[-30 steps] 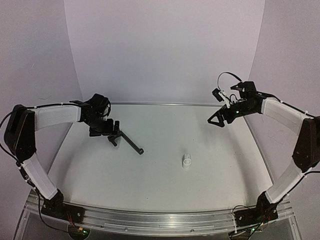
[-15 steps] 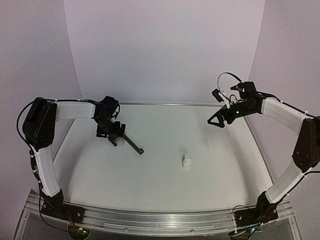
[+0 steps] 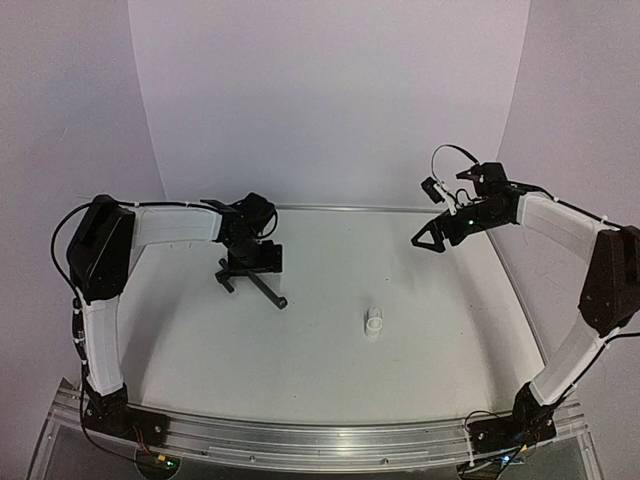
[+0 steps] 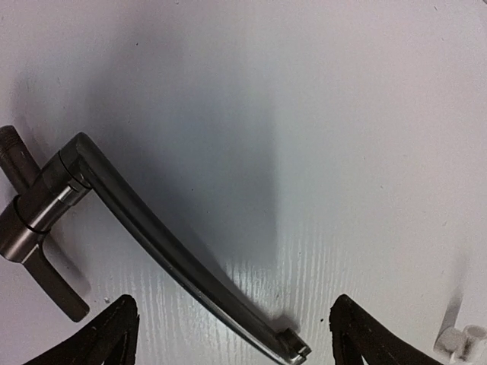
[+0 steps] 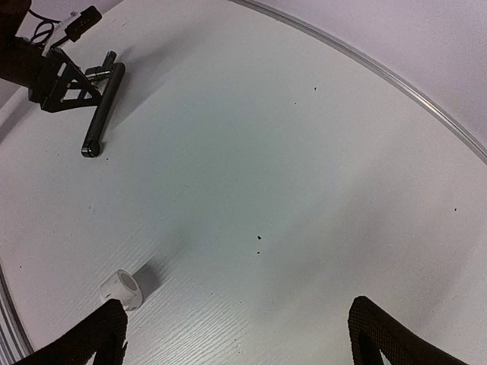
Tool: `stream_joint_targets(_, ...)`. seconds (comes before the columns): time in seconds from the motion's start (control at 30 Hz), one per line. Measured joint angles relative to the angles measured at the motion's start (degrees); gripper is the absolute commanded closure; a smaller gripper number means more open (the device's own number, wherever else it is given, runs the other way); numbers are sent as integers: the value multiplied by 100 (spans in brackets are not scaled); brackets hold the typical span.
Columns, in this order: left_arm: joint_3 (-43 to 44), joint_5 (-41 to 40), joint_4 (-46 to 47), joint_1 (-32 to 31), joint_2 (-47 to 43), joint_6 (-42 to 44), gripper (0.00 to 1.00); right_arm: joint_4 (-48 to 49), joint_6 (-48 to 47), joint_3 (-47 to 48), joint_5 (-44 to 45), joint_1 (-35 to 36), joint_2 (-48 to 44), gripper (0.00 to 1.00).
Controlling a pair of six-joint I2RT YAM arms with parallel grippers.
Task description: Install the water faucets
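The black L-shaped faucet pipe (image 3: 268, 291) lies flat on the white table at the left, its valve end (image 3: 225, 278) pointing left. My left gripper (image 3: 253, 260) hovers just above it, open. In the left wrist view the pipe (image 4: 152, 236) runs diagonally down between the fingers (image 4: 114, 334), touching neither, and my left gripper (image 4: 236, 338) straddles its tip. The small white fitting (image 3: 373, 322) stands alone near the table's middle and also shows as the fitting (image 4: 456, 341) at that view's corner. My right gripper (image 3: 430, 238) hangs open at the back right, high over the table; below my right gripper (image 5: 240, 334) is only bare table.
The white table (image 3: 330, 380) has a raised metal rim (image 3: 380, 209) along the back and a metal rail (image 3: 300, 440) at the near edge. White walls close in behind and at both sides.
My left arm has swung right, from beside the pipe's valve end to over the pipe, and its jaws have narrowed slightly. The right gripper has edged a little left. Pipe and fitting have not moved.
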Motion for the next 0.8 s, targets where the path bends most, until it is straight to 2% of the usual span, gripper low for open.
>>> stream_joint_targets(0.2,261,-261,-276,-73,463,-514,27,4,138,87,-8,0,4,2)
stream_joint_targets(0.37,407,-352,-455,-115,800,-697,34,2,194,87,-6,0,4,2)
stream_joint_targets(0.57,652,-450,-583,-202,1055,-819,46,-2,243,104,-2,0,4,2)
stream_joint_targets(0.73,805,-529,-622,-264,1166,-785,68,1,261,148,-3,0,4,2)
stream_joint_targets(0.8,889,-593,-698,-297,1217,-711,73,1,271,155,-5,0,4,2)
